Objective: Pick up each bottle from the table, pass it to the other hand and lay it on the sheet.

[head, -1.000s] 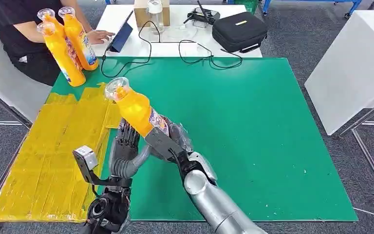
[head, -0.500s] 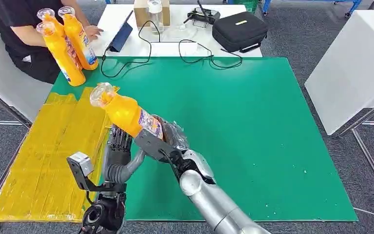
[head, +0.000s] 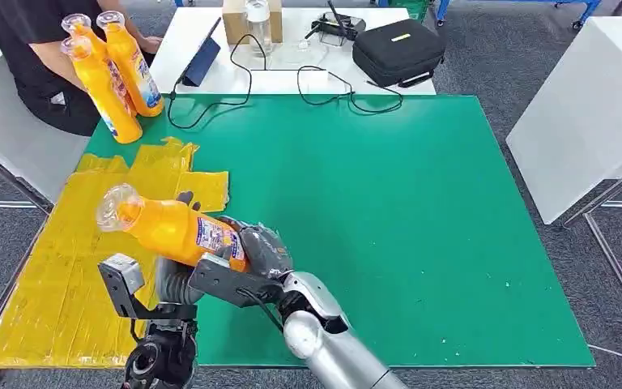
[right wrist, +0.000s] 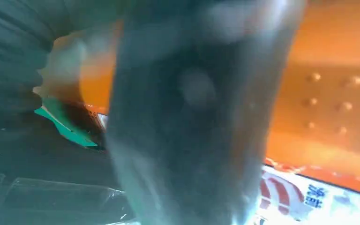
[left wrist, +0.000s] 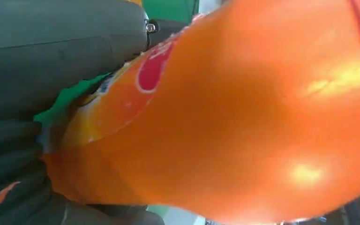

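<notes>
I see the orange bottle [head: 174, 231] lying nearly level above the yellow sheet's [head: 57, 267] right edge at about 8 o'clock on the green bench [head: 421, 243], cap toward 9 o'clock. My left hand [head: 180, 279] is under its body and my right hand [head: 255, 253] clasps its base, fingers wrapped on it. If the right lets go before the left's hold is firm, I judge the smooth bottle could roll off toward the bench edge.
</notes>
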